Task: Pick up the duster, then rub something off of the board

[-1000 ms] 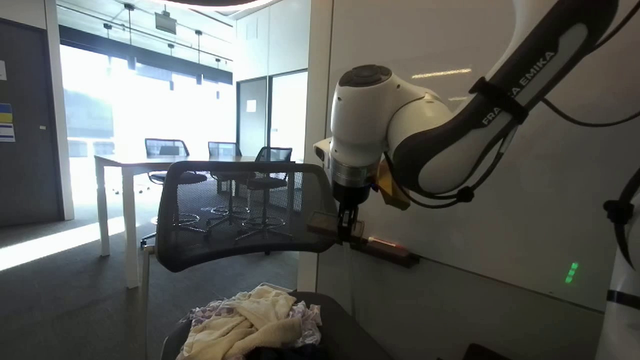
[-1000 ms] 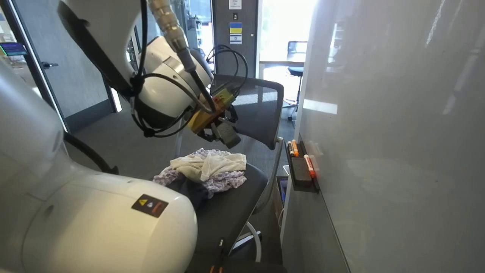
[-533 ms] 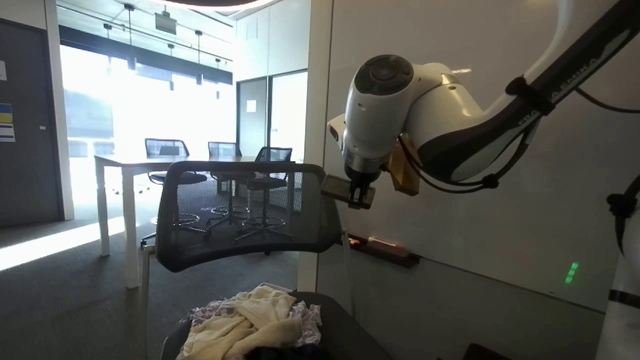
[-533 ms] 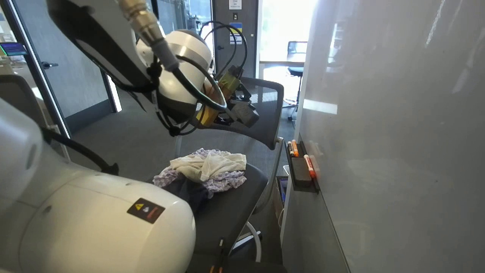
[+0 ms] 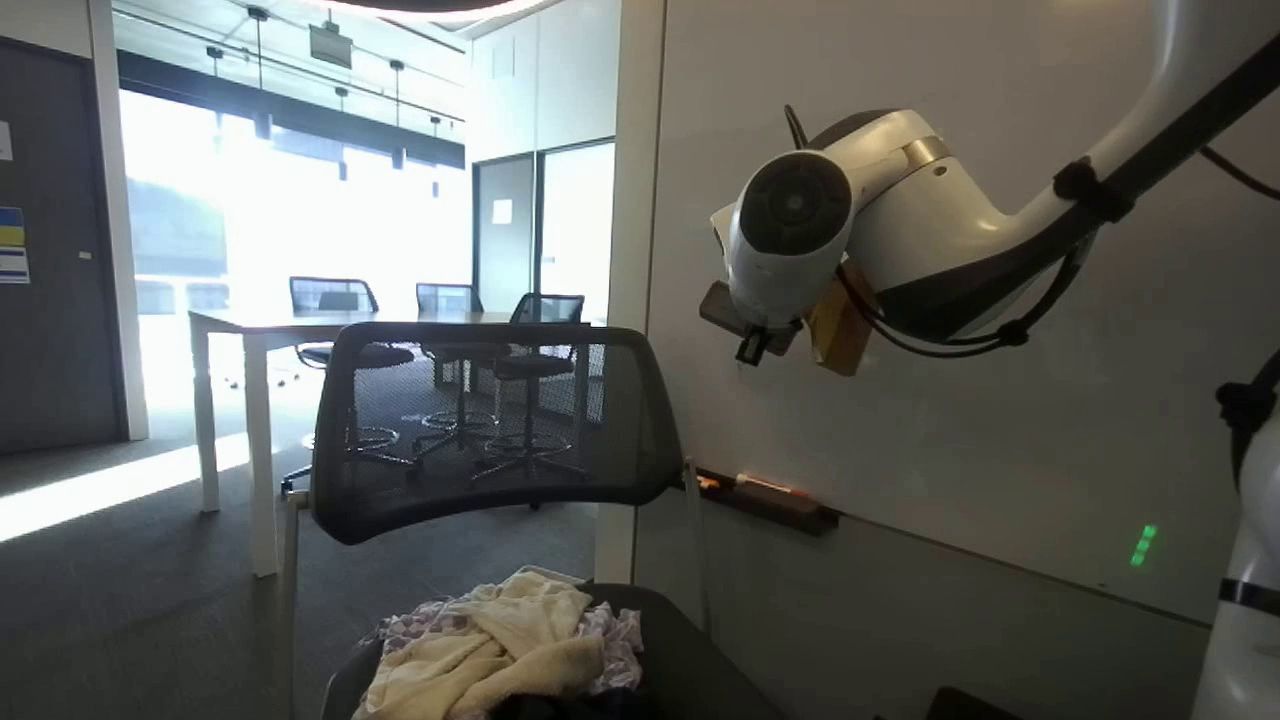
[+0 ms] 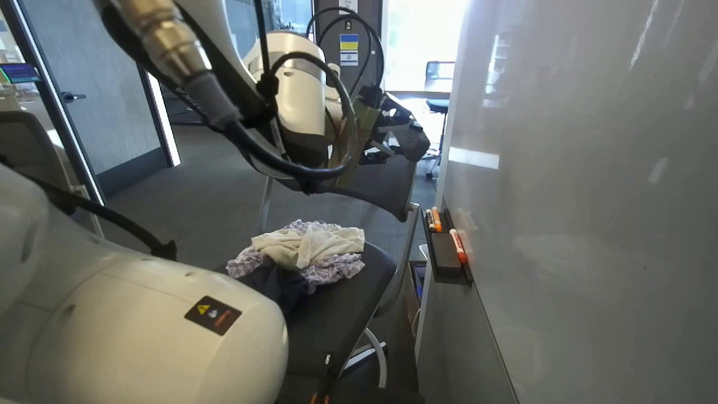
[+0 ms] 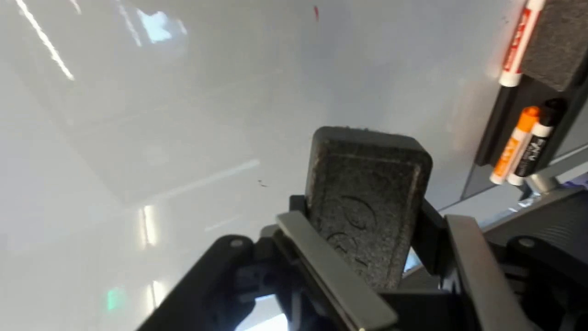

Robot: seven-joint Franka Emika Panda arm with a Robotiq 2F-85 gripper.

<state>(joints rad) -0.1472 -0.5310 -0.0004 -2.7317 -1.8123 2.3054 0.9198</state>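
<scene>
The duster (image 7: pixel 367 193) is a dark grey block with rounded corners. My gripper (image 7: pixel 363 216) is shut on its two sides, and its far end sticks out past the fingers. The held duster also shows in both exterior views (image 5: pixel 722 308) (image 6: pixel 414 141), in the air above the marker tray's height. The board (image 6: pixel 589 224) is the large glossy white panel; it fills most of the wrist view (image 7: pixel 183 115) and stands behind the arm in an exterior view (image 5: pixel 960 430). A small red mark (image 7: pixel 316 13) and a tiny dark mark (image 7: pixel 262 183) show on it. The duster looks apart from the board.
A dark tray (image 6: pixel 457 279) on the board's lower edge holds another grey block (image 6: pixel 446 252), a red marker (image 6: pixel 458 246), an orange marker (image 6: pixel 436 219) and a black marker (image 7: pixel 533 151). A mesh office chair (image 5: pixel 490 510) with piled cloths (image 6: pixel 305 247) stands beside the board.
My gripper has risen with the duster and moved closer to the board. The wrist has tilted so the duster turns toward the board. The tray, chair and cloths have not moved.
</scene>
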